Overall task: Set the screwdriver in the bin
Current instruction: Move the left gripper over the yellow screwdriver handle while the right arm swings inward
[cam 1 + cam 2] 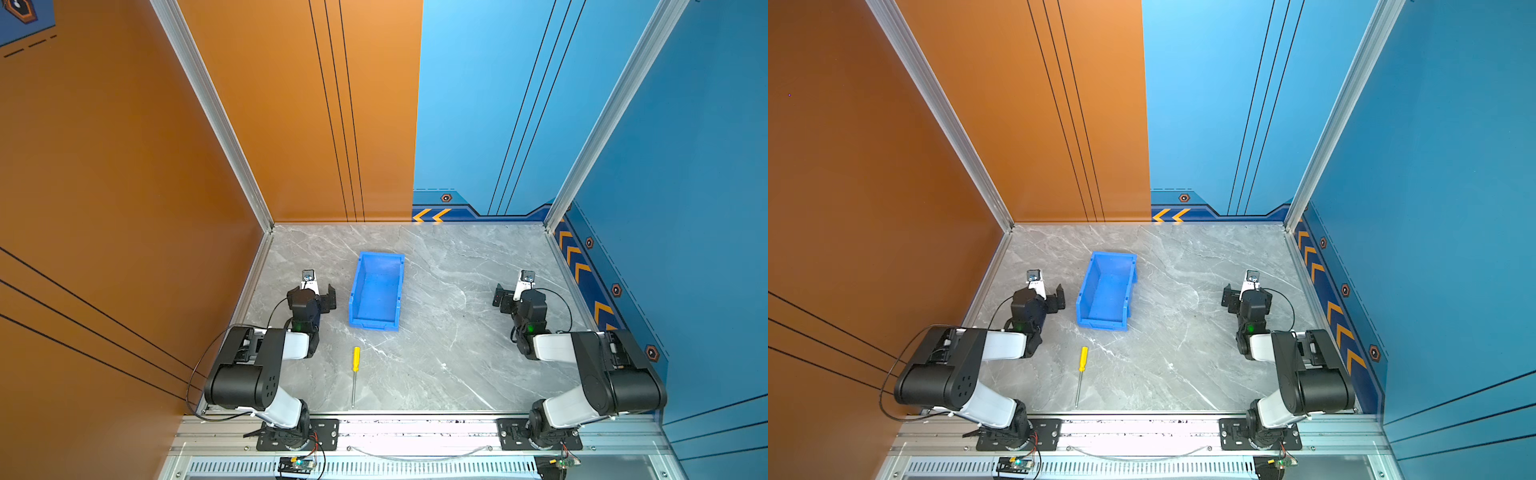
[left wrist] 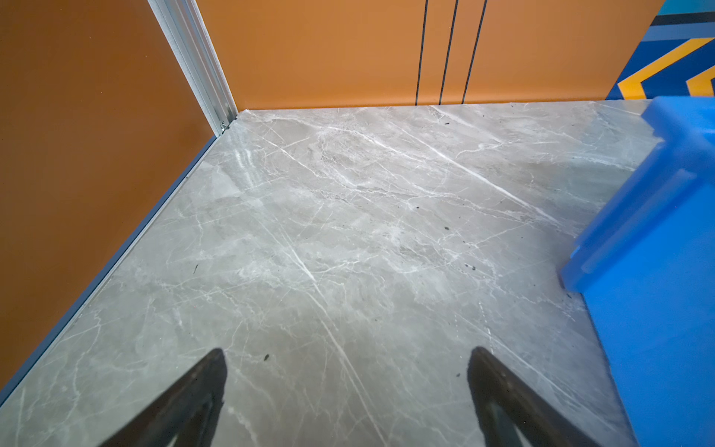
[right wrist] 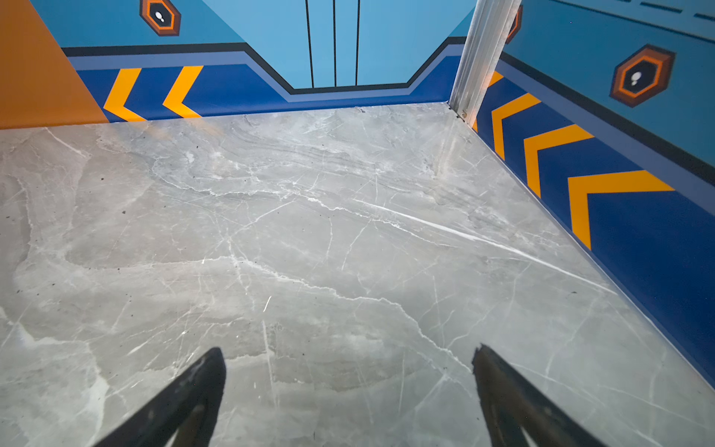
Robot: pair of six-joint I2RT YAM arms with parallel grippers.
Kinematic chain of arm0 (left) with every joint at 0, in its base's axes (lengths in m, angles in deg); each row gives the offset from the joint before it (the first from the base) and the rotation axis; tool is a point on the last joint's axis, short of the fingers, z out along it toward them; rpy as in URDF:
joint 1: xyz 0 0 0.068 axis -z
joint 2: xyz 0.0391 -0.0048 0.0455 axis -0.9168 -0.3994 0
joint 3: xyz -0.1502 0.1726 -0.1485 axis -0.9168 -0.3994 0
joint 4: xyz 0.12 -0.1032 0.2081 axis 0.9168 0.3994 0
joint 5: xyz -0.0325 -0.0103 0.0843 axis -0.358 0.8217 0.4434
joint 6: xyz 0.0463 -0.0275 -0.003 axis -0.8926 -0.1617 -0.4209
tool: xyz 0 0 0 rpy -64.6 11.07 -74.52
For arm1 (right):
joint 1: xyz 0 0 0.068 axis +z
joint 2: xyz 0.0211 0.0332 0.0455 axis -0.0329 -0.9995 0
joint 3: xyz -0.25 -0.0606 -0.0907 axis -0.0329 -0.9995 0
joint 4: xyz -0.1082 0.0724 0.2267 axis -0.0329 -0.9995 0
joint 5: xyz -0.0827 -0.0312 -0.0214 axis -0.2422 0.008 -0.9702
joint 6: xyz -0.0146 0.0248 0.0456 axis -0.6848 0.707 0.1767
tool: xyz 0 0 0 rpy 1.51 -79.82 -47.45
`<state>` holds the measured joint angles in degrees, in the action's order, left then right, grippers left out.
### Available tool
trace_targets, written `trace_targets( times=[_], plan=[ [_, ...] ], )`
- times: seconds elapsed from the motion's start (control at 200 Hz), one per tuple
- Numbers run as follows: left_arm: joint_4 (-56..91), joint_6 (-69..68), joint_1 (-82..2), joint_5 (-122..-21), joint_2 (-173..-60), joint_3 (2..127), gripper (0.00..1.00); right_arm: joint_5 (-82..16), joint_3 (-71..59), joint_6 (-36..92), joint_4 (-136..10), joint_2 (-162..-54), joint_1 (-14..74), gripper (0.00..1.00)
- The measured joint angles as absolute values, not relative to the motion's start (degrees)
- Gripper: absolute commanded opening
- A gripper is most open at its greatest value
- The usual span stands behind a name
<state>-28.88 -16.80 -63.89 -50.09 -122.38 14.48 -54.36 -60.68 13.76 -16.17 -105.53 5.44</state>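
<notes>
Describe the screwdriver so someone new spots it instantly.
On the grey marble table, find the blue bin left of centre. The screwdriver lies flat between the bin and the near table edge. Only yellow thing on the table, thin silver shaft.

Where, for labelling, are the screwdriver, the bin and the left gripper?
screwdriver (image 1: 356,359), in a top view, on its yellow handle.
bin (image 1: 376,297), in a top view, on its bare floor.
left gripper (image 2: 348,353), left wrist view, midway between fingertips.
</notes>
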Motion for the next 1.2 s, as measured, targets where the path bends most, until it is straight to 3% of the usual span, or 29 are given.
trace_targets(
  times=[0.32, 0.766, 1.011, 1.202],
  plan=[
    [-16.49, -13.91, -66.08, -49.83, -112.04, 16.21, 0.98, -57.31, -56.68, 12.67, -29.35, -93.22, 9.79, 1.0],
    [26.59, 1.15, -66.01, -48.36, -93.83, 32.03, 0.98, -67.54, -41.19, 21.91, -66.26, -73.75, 25.35, 1.0],
    [49.63, 6.42, -63.56, -53.85, -87.84, 36.89, 0.98, -66.36, -35.59, 35.81, -87.53, -74.01, 26.38, 1.0],
    [63.94, 10.07, -56.92, -56.76, -83.73, 39.03, 0.98, -62.58, -35.42, 41.17, -94.79, -74.1, 29.98, 1.0]
  ],
)
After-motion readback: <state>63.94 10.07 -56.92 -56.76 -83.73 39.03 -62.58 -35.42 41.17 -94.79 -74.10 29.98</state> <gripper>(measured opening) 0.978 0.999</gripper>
